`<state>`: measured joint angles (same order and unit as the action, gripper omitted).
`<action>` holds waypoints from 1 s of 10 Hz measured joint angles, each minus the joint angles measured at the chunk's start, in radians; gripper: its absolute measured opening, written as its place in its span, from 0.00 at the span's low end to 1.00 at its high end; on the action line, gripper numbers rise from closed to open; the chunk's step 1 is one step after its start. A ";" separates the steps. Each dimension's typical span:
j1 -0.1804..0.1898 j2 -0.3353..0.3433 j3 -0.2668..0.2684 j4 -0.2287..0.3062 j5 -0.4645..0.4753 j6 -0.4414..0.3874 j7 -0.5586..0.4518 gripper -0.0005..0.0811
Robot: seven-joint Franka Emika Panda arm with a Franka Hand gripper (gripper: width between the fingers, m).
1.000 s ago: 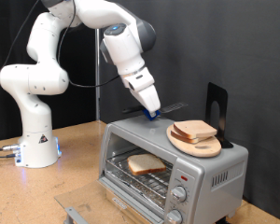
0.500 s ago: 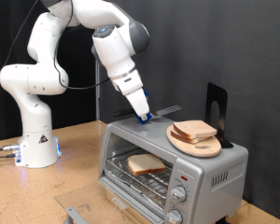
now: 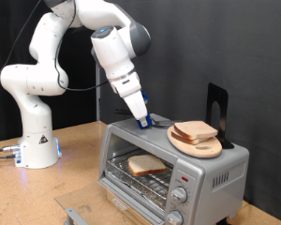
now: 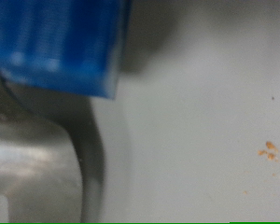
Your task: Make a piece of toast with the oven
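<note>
The oven [image 3: 201,167] is a silver-grey toaster oven standing at the exterior view's lower right, with its glass door [image 3: 94,212] folded down. The piece of toast [image 3: 145,165] lies on the wire rack inside. My gripper [image 3: 145,121] points down at the back left part of the oven's top, touching or just above it. It holds nothing that I can see. In the wrist view a blurred blue finger pad [image 4: 56,42] hangs close over the grey oven top [image 4: 196,112], with a metal part [image 4: 28,177] beside it.
A round wooden plate [image 3: 199,145] with two stacked bread slices [image 3: 194,130] sits on the oven's top, right of the gripper. A black stand [image 3: 216,108] rises behind it. Two knobs [image 3: 178,197] are on the oven's front. A few orange crumbs [image 4: 268,151] lie on the oven top.
The gripper has moved towards the exterior view's left along the oven's top and dropped slightly. The toast and plate have not moved.
</note>
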<state>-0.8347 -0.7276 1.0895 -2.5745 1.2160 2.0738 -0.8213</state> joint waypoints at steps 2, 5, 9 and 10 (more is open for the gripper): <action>0.001 0.001 0.001 -0.009 0.028 0.015 -0.080 0.99; 0.057 -0.002 -0.008 -0.058 0.328 0.124 -0.444 0.99; 0.111 -0.033 -0.067 -0.086 0.368 0.111 -0.464 1.00; 0.119 -0.044 -0.089 -0.086 0.361 0.089 -0.425 1.00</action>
<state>-0.7153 -0.7719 1.0004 -2.6609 1.5768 2.1629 -1.2465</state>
